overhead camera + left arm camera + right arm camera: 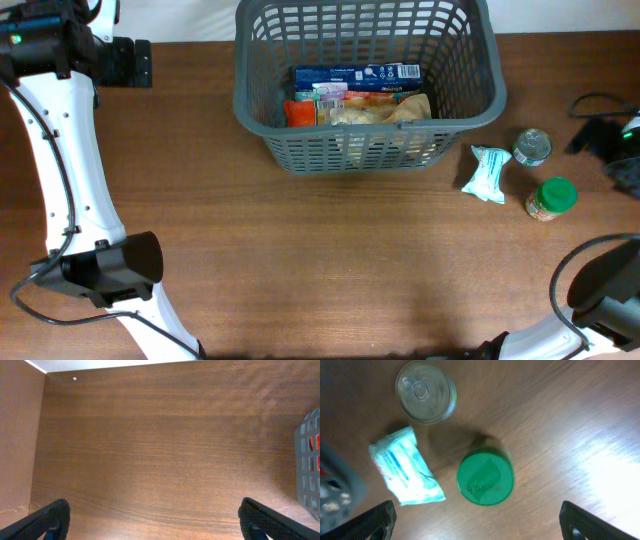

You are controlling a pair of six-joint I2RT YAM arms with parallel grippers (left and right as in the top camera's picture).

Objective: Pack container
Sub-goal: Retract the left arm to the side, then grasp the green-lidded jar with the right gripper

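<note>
From overhead, the container [340,150] sits at 12 o'clock on the table [320,260]. It is already part-filled: a blue box [355,73] lies along its far side, with a red packet [299,112] and a pale bag [385,110] in front of it. Three items are not yet packed and wait at the container's 4 o'clock, on the right arm's side: a white-and-blue pouch [487,172], a metal-topped can [532,146] and a green-lidded jar [551,197].

In the left wrist view, the left gripper [152,522] has its fingers spread wide over bare wood with nothing between them. The container's wall shows only at 3 o'clock, so this arm seems parked out of the way.

In the right wrist view, the right gripper [477,525] is also wide and empty above the loose items. The green lid lies almost centred, with the pouch at its 9 o'clock and the metal can at 11 o'clock. The green-lidded jar looks like the next pick.
</note>
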